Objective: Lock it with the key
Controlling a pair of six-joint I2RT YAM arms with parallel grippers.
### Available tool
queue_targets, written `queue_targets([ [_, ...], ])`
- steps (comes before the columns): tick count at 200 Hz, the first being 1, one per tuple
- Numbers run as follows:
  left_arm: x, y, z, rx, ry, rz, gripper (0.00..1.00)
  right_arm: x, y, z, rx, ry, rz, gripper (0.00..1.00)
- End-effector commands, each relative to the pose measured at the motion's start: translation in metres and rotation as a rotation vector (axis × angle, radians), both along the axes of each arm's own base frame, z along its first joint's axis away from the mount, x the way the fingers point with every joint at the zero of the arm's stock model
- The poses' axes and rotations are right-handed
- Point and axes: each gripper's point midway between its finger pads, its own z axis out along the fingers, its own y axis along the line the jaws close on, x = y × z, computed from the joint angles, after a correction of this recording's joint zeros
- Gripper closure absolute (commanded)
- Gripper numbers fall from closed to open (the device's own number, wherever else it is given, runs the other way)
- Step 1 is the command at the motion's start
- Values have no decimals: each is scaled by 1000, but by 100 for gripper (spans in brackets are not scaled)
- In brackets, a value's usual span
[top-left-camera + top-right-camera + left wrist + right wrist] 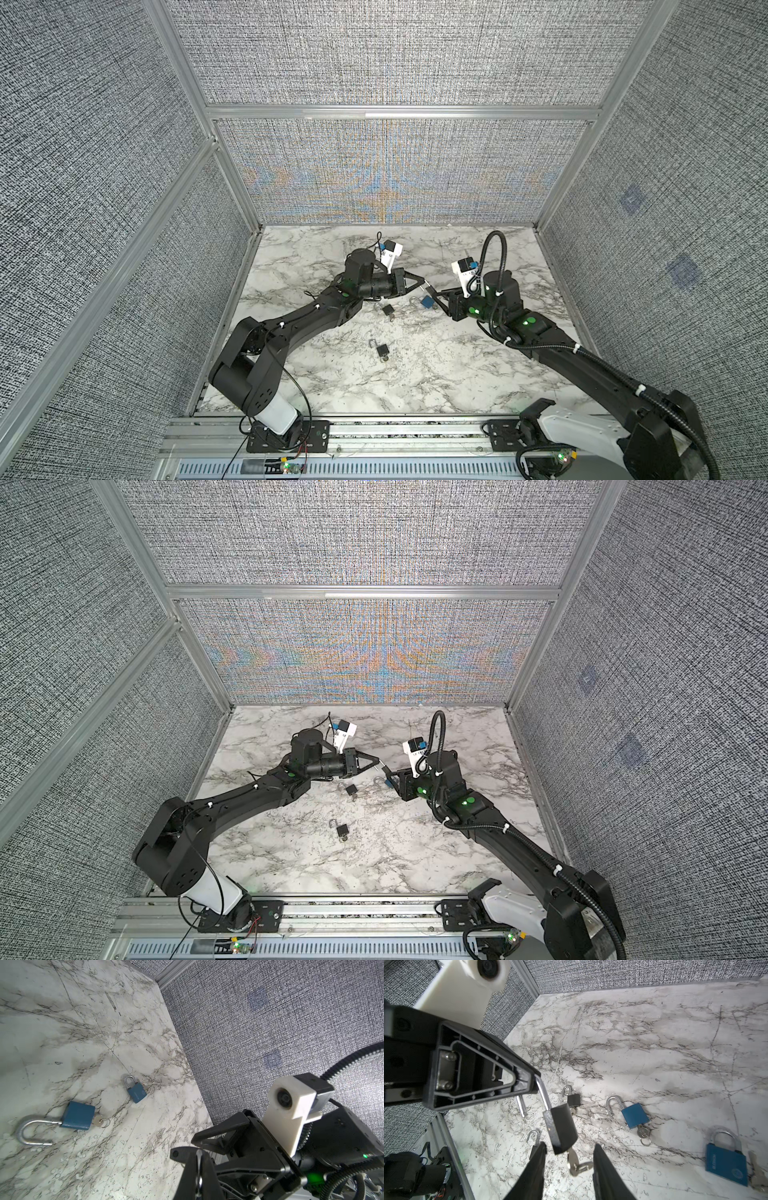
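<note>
Gripping the open shackle (543,1093) at its bend, the left gripper (533,1082) has its fingers pressed together on the metal and carries the held padlock (560,1128) clear of the table (457,374). The black body hangs tilted from one shackle leg; the other leg is out of the body. The key (574,1162) sits in the keyway at the base of the held padlock, with a second key on its ring.

The right gripper (570,1147) faces the base of the held padlock. Its fingers (537,1167) stand apart, one on each side of the key, with a gap visible on both sides.

In a top view the two grippers meet tip to tip at the held padlock (428,287), above the middle of the table.

Other items, located from the held padlock:
- Open blue padlock (635,1115), key inserted: on the table, near.
- Closed blue padlock (726,1165): on the table, farther off than the open one.
- Two small black padlocks (388,309) (382,350), shackles open: on the table toward the left arm's side, the second nearer the arm bases.
</note>
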Motion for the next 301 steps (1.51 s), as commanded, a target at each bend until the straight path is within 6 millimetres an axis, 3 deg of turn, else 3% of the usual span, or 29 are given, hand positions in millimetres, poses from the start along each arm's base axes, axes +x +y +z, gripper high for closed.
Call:
queue_targets([
  [1,0,-2,7,-17,-27,-14,100,2,5,8,18,-36,23,64],
  [175,-2,-3,12,-29,-31,-27,100,13,14,10,47,-54,29,74],
  [207,-2,-2,13,-30,-35,-24,100,14,12,10,45,-55,18,82],
  [243,-4,-1,15,-32,-42,-25,100,12,11,8,48,-45,13,100],
  [290,-5,5,8,36,-70,-25,100,4,16,11,88,27,70,100],
  [301,-4,11,5,69,-81,-14,83,-2,20,13,115,59,115,100],
])
